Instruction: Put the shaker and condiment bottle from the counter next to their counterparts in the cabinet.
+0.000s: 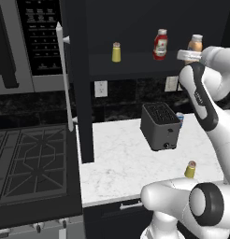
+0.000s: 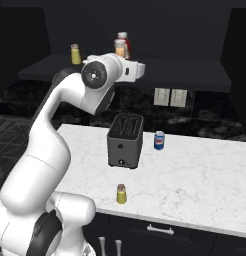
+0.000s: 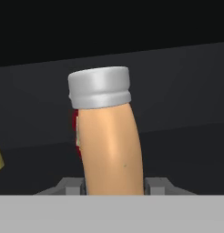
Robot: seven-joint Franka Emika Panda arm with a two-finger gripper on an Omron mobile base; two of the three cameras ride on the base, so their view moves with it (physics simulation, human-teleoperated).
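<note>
The gripper (image 3: 113,184) is closed on the bottle (image 3: 111,145), a finger (image 3: 70,185) pressed to each side of its tan body low down, white cap up. In the hand view the bottle leans a little; a sliver of red ketchup (image 3: 76,125) shows just behind it. In the left base view the bottle (image 1: 195,44) is up at the cabinet (image 1: 135,65) shelf, just right of the ketchup (image 1: 160,45), with the gripper (image 1: 188,55) at its foot; whether it rests on the shelf I cannot tell. The yellow shaker (image 1: 116,52) stands on the same shelf, well left of the ketchup. Below the cabinet, on the counter (image 1: 121,158), a toaster (image 1: 160,126) sits near the back with a blue can (image 2: 159,140) just beside it. The shaker (image 2: 121,194) with the pinkish cap stands upright near the counter's front edge, in front of the toaster.
</note>
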